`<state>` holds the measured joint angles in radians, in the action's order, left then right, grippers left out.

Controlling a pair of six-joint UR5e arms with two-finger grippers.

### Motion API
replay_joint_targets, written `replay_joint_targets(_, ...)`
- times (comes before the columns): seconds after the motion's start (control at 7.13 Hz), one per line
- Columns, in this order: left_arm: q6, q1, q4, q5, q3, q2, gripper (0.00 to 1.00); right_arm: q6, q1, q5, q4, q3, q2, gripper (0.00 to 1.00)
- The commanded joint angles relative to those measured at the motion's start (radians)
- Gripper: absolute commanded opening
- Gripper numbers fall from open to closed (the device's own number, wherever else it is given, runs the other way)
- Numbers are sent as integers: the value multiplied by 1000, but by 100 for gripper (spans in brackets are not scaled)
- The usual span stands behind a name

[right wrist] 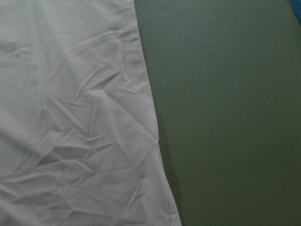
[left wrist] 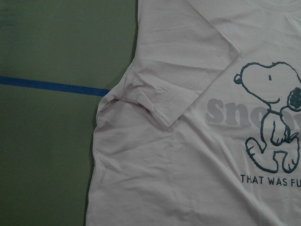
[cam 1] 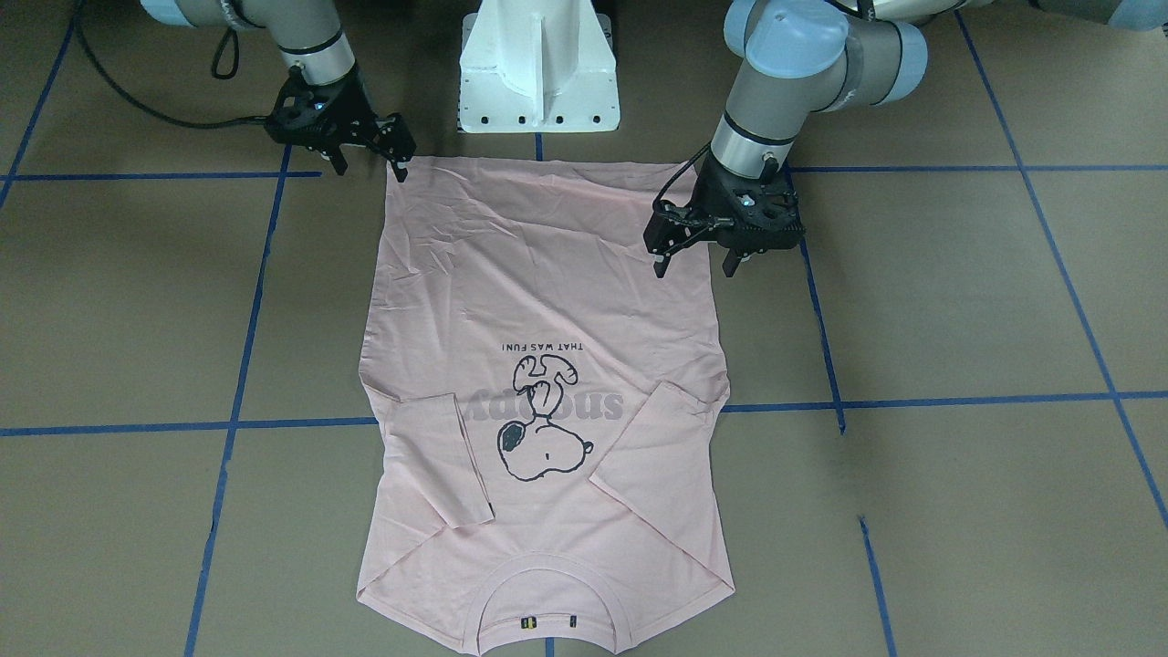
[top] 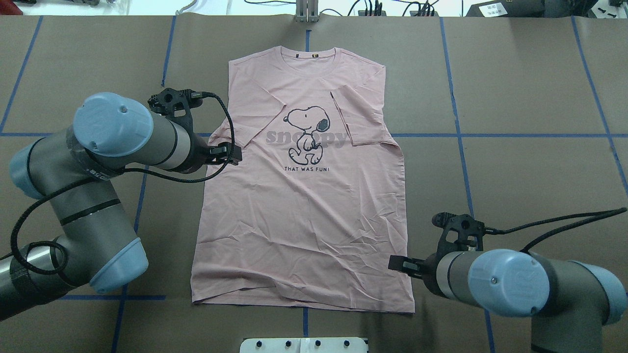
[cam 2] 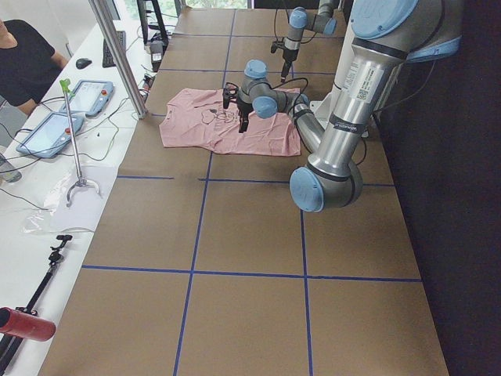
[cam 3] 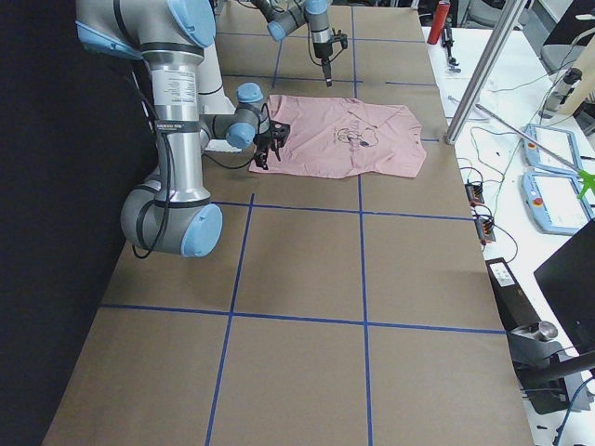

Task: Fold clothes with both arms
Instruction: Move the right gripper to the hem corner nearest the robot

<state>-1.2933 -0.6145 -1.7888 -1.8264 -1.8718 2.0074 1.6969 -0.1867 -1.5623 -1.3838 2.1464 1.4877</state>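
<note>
Sleeves tucked in, the T-shirt [top: 304, 220] lies flat at the middle of the table [top: 515, 98], hem toward the robot's edge. The left gripper [cam 1: 694, 267] and right gripper [cam 1: 370, 169] hover spread and empty at its side edges. The body fold looks next, and both likely must pinch cloth first.

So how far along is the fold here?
Done: the T-shirt lies flat, print up, with both sleeves folded in over the chest. In hand: nothing is gripped; the left gripper is open at one side edge, the right gripper open by a hem corner. Left: the body folds.
</note>
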Motion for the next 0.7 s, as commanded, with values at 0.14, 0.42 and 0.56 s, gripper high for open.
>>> replay_joint_targets(0.14, 0, 2, 0, -1, -3, -3, 100, 23, 78, 39, -18, -64, -38, 100)
replay_joint_targets(0.42, 0, 2, 0, -2, -4, -1, 100, 21, 78, 38, -21, -69, -38, 100)
replay_joint_targets(0.56, 0, 2, 0, -4, -4, -1, 100, 20, 78, 38, -21, -68, -37, 99)
